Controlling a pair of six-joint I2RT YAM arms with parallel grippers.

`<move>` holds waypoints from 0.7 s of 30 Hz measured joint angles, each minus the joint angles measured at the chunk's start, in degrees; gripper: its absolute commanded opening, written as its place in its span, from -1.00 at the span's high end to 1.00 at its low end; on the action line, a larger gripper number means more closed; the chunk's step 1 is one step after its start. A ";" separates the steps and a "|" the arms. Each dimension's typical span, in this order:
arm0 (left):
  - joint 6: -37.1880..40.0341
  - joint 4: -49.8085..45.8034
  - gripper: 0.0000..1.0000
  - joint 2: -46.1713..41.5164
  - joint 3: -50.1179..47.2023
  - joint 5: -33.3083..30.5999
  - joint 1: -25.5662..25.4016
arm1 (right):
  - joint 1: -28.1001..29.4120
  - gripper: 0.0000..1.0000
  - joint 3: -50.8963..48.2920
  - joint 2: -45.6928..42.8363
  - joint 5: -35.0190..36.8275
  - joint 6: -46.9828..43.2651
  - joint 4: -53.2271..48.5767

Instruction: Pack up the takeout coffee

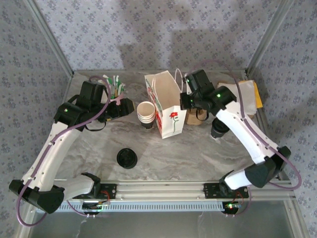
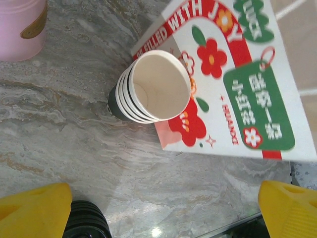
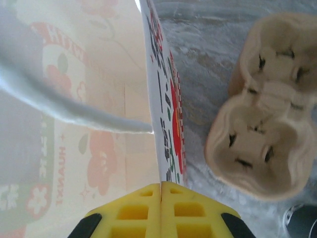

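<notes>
Right fingers (image 3: pixel 161 201): together, clamped on bag (image 3: pixel 166 124) rim. Left fingers (image 2: pixel 163 213): wide apart, cup stack (image 2: pixel 153 87) ahead, touching bag.

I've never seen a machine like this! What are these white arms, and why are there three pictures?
They are two robot arms bolted to a table. One camera looks down from above; the other two sit on the wrists, showing their yellow jaws. On the table: a flowered paper bag, a stack of cream cups, a black lid, a pink cup of straws and a cardboard cup tray. The right arm has its jaws shut, pinching the bag's edge. The left arm has open jaws, holding nothing.
</notes>
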 measured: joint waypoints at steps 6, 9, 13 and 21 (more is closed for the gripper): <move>0.22 0.83 -0.94 0.00 -0.04 0.17 -0.02 | 4.22 0.88 -5.14 -6.97 3.89 9.01 -2.43; 0.22 1.51 -0.94 0.00 -0.42 0.20 0.00 | 8.94 0.88 -6.10 -9.68 7.21 14.21 -3.63; 0.22 2.49 -0.94 0.00 -1.14 0.63 -0.02 | 14.88 0.86 -8.55 -12.46 11.08 22.53 -5.42; 1.07 3.26 -0.95 -0.42 -1.95 1.22 -0.02 | 24.92 0.82 -14.25 -15.89 17.86 38.51 -6.99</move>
